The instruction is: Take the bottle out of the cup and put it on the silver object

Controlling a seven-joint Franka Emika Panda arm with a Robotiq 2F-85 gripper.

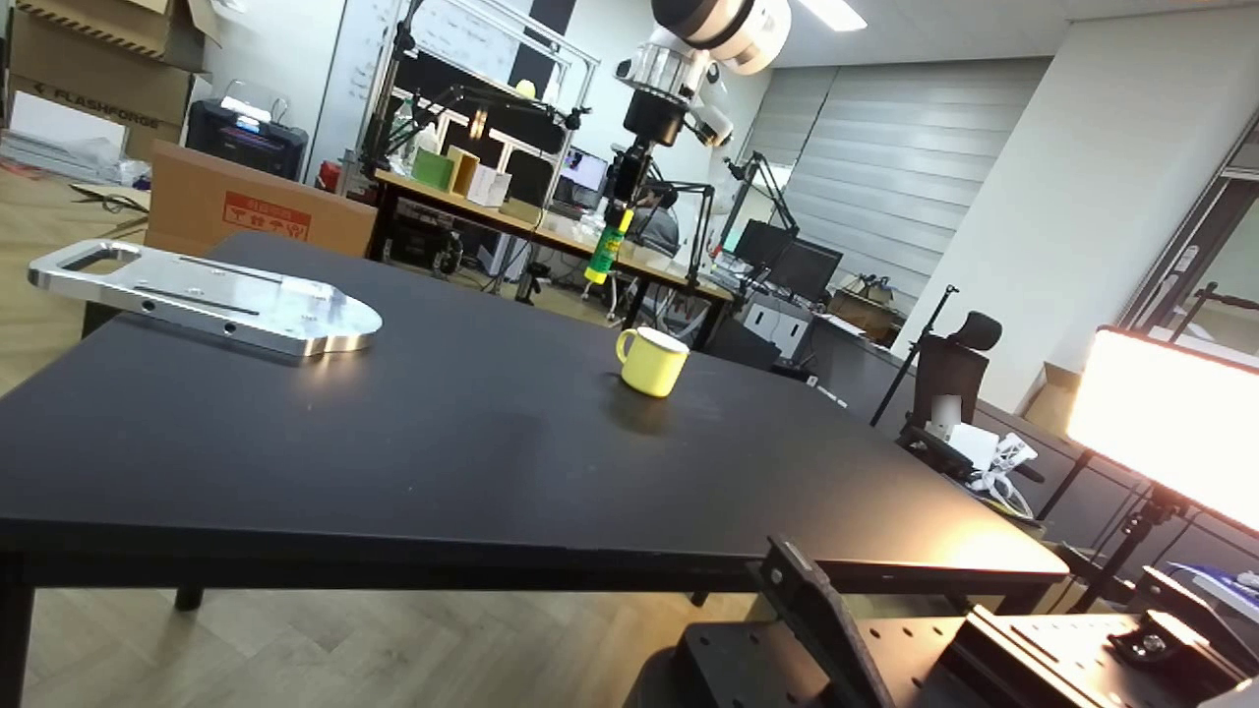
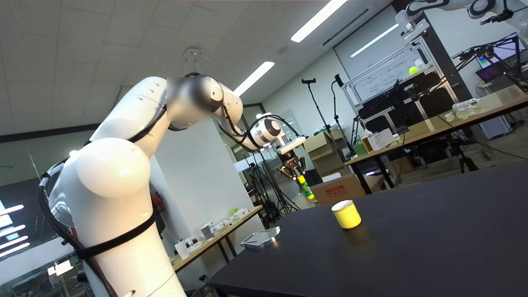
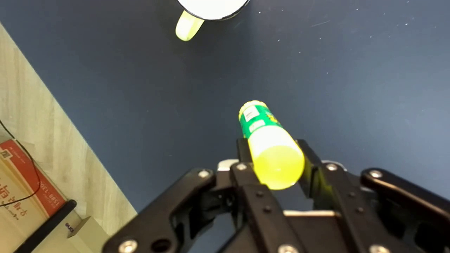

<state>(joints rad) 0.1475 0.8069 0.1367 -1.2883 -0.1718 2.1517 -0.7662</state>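
The bottle, with yellow ends and a green middle, hangs tilted from my gripper in both exterior views (image 1: 604,254) (image 2: 306,189). My gripper (image 1: 620,211) (image 3: 273,147) is shut on its yellow end, and the green part points out beyond the fingers in the wrist view (image 3: 258,121). The bottle is in the air, apart from the cup. The yellow cup (image 1: 653,366) (image 2: 347,215) stands upright on the table; its white inside and handle (image 3: 189,26) show at the top of the wrist view. The silver slab (image 1: 221,293) (image 2: 260,238) lies flat at a table edge. It is out of the wrist view.
The dark table (image 1: 472,433) carries the cup and slab. The slab's slotted end juts past the table edge in an exterior view. A brown cardboard box (image 1: 197,202) stands beyond that edge. A bright light panel (image 1: 1170,433) stands beside the table.
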